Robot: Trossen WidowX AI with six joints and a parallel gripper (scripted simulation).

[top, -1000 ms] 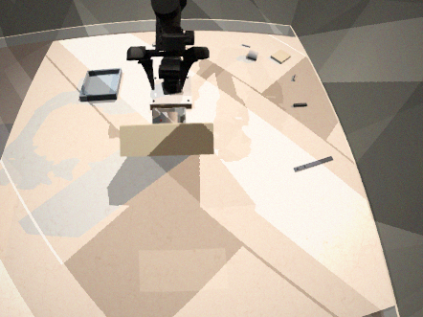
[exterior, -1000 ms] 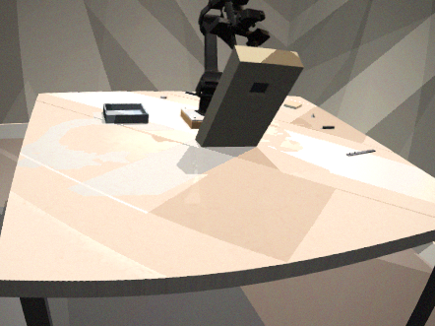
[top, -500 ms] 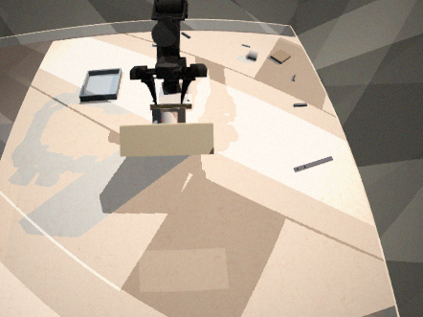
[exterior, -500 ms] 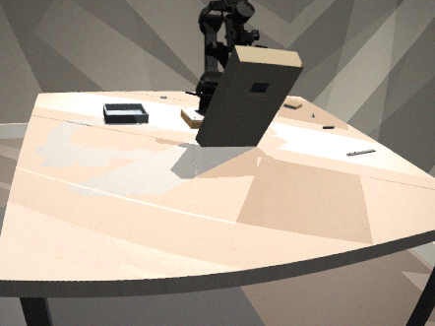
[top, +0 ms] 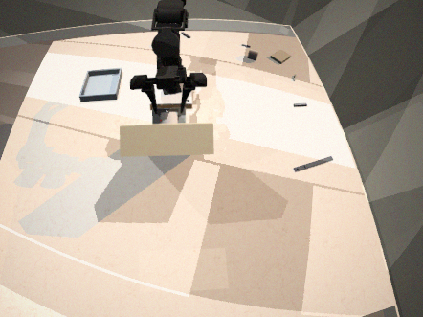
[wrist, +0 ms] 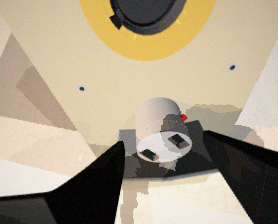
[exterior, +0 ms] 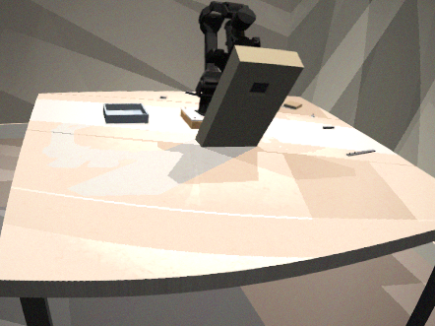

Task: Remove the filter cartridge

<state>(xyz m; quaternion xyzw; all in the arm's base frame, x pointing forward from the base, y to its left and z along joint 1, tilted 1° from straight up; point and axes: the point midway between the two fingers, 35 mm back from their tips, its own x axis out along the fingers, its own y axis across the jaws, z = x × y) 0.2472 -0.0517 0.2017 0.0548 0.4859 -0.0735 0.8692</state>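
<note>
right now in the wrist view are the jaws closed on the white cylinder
No, the jaws stand apart on either side of the white cylinder, with gaps showing.

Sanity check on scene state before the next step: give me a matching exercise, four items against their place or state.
Items:
1. black parallel-jaw gripper
2. pale cylinder with two dark square marks on its end
3. blue-grey rectangular tray
4. dark round hole in the yellow ring

Places or states:
A. on the table, off to one side of the arm
B. set in the tan panel's face
C. open, holding nothing
D. on a dark plate by the panel's lower edge

Pairs: 1-C, 2-D, 3-A, 4-B
</note>
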